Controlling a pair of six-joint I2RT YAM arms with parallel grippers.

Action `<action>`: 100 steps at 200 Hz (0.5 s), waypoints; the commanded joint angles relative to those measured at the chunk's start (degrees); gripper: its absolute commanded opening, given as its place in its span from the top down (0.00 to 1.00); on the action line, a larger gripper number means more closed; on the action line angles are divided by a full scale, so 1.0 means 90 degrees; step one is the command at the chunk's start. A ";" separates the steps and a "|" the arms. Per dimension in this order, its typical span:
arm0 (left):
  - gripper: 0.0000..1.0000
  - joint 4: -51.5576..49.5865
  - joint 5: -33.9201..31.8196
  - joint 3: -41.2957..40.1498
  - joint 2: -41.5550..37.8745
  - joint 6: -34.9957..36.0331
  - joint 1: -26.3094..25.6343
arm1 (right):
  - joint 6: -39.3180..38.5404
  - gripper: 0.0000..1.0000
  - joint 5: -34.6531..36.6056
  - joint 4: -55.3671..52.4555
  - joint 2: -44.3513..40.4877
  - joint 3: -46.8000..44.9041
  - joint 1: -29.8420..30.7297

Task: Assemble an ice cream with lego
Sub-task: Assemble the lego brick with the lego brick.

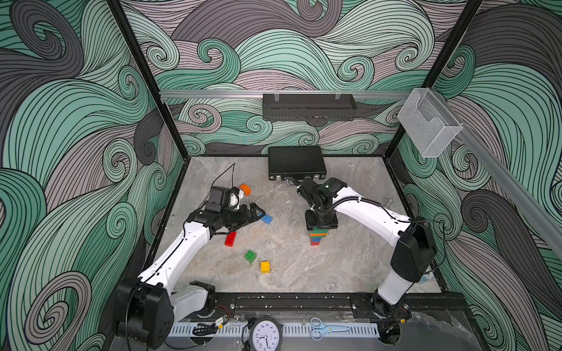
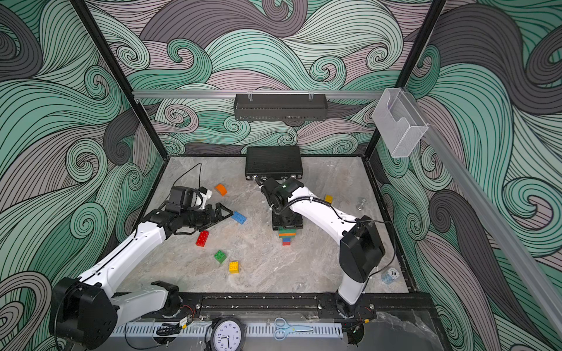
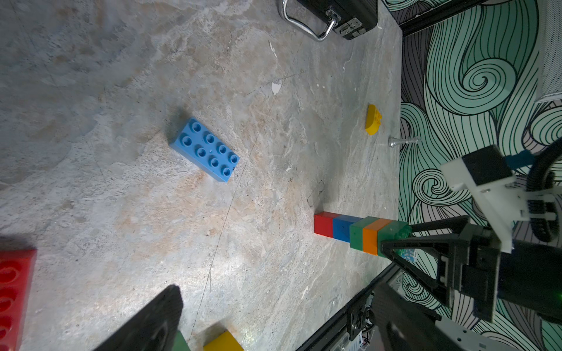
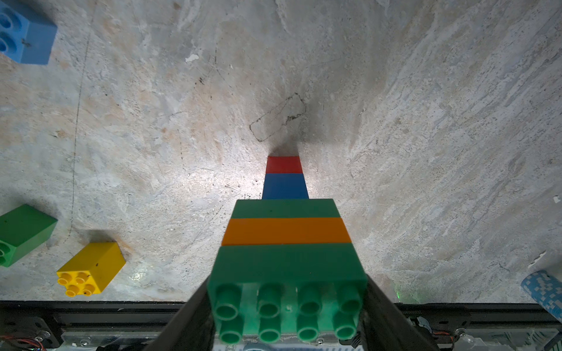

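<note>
The stack (image 1: 317,237) of red, blue, green, orange and green bricks is stood on the table (image 1: 349,261). Its top green brick (image 4: 289,264) is clamped between the fingers of the right gripper (image 1: 321,224), which is set straight above it. The left gripper (image 1: 254,217) is spread wide and empty. A blue brick (image 1: 267,219) is seen just beyond its tips, and a red brick (image 1: 230,239) near its body.

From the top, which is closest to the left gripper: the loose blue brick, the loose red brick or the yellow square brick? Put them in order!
Measured from the left gripper in a top view:
1. blue brick, right beside the gripper's tips.
2. red brick, beside the left arm, a little nearer the front.
3. yellow square brick, well toward the front edge.
</note>
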 commanded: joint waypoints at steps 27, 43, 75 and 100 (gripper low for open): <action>0.02 -0.0101 0.0032 0.0003 -0.0108 0.0137 0.0036 | -0.0145 0.41 -0.0062 -0.0342 0.1105 -0.0733 0.0019; 0.02 -0.0077 0.0022 0.0003 -0.0109 0.0136 0.0026 | -0.0142 0.41 -0.0039 -0.0291 0.1243 -0.0769 0.0016; 0.02 -0.0076 0.0031 0.0007 -0.0090 0.0135 0.0039 | -0.0095 0.41 -0.0210 -0.0140 0.1334 -0.0774 0.0002; 0.02 -0.0087 0.0031 0.0022 -0.0078 0.0148 0.0035 | 0.0026 0.41 -0.0249 -0.0144 0.1245 -0.0754 -0.0001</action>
